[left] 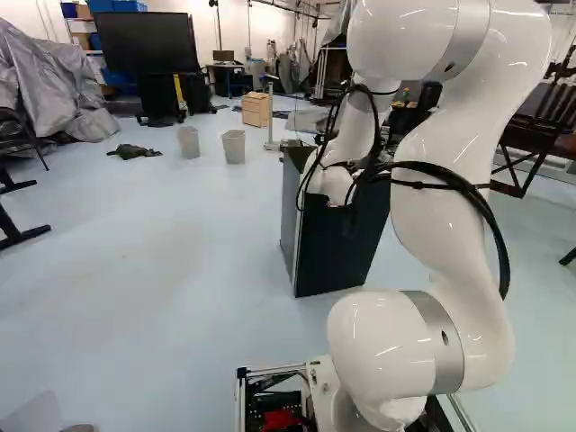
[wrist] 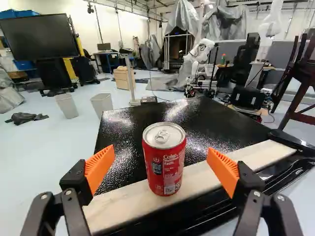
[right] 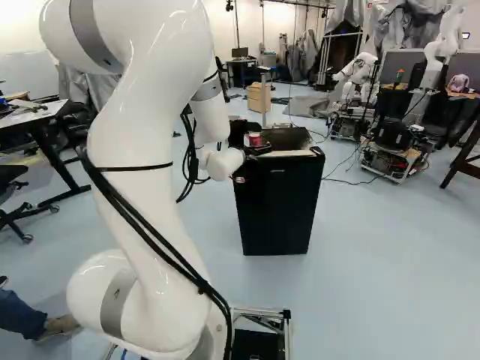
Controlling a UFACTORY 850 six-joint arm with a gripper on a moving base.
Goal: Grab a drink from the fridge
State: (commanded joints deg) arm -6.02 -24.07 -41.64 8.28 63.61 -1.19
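In the right base view my gripper (right: 259, 150) is a small dark shape at the top of the black fridge (right: 277, 206), beside a red can (right: 256, 139). The wrist view shows the gripper (wrist: 161, 153) open, an orange pad (wrist: 100, 167) on one side of the red soda can (wrist: 165, 169) and the other pad (wrist: 224, 169) across from it. Gaps remain on both sides of the can. It stands upright on the fridge's top, by the pale wooden strip (wrist: 123, 207) along the edge. In the left base view the arm partly hides the fridge (left: 337, 247).
Two grey bins (left: 233, 147) and a wooden drawer unit (left: 256, 109) stand beyond the fridge. Another robot (right: 360, 79) is farther back. A dark wooden chair (wrist: 300, 81) stands beside the fridge's far side. A person's leg (right: 22, 313) shows beside the base.
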